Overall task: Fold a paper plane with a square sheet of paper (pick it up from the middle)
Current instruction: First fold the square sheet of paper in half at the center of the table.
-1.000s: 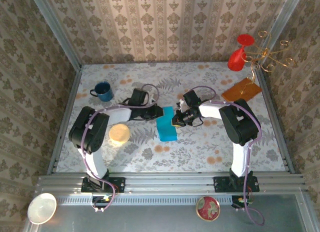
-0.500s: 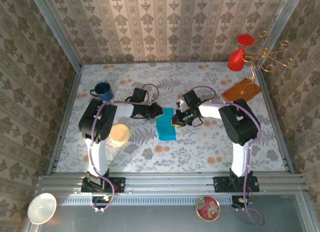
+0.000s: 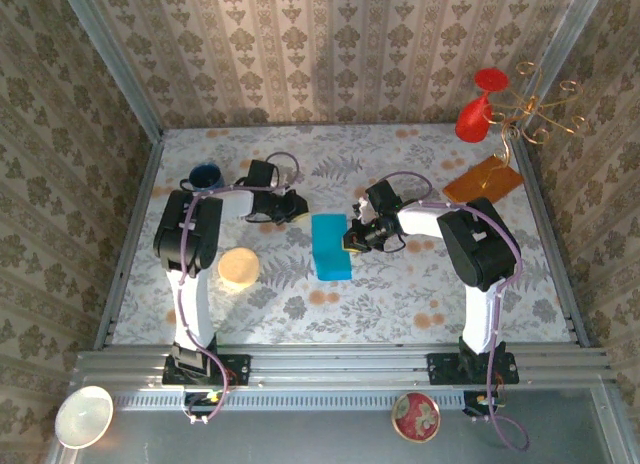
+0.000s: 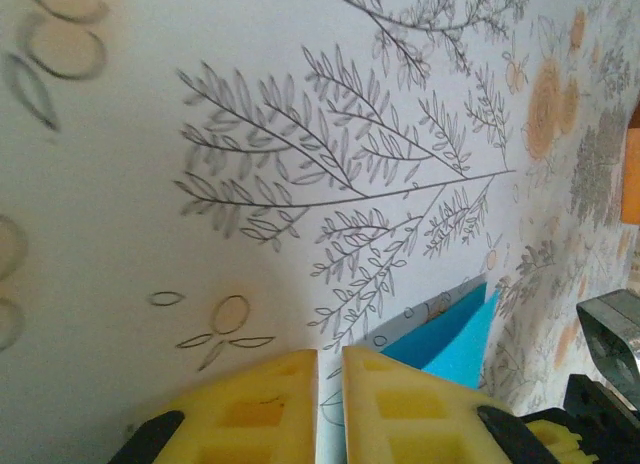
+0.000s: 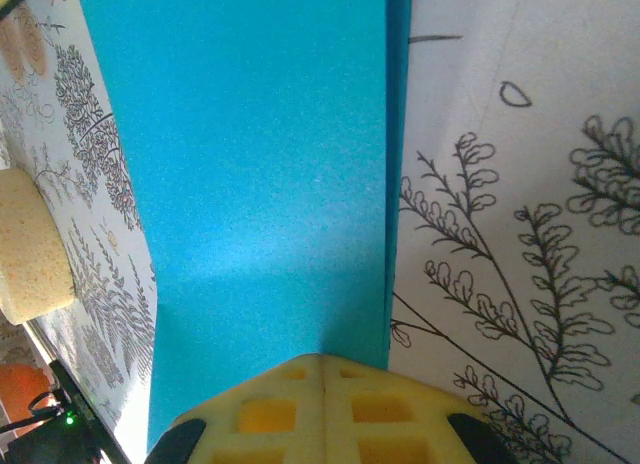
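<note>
The square sheet of paper (image 3: 331, 247) lies mid-table as a teal-blue upright rectangle, folded in half. My right gripper (image 3: 350, 240) is shut, its tips resting on the sheet's right long edge. In the right wrist view its joined yellow pads (image 5: 322, 360) touch the teal sheet (image 5: 250, 184) beside the doubled edge. My left gripper (image 3: 299, 206) hovers left of the sheet's far corner, apart from it. In the left wrist view its yellow fingers (image 4: 330, 356) stand almost together with only a thin slit and nothing gripped. A teal corner (image 4: 450, 334) shows just beyond them.
A blue mug (image 3: 204, 174) stands at the far left, partly behind the left arm. A cream round block (image 3: 239, 268) sits left of the sheet. An orange-brown sheet (image 3: 483, 179), a red glass (image 3: 476, 111) and a gold wire stand (image 3: 537, 109) occupy the far right corner.
The left gripper has drawn back from the teal sheet's left edge, moving left and towards the far side. The sheet stays put under the unmoved right gripper.
</note>
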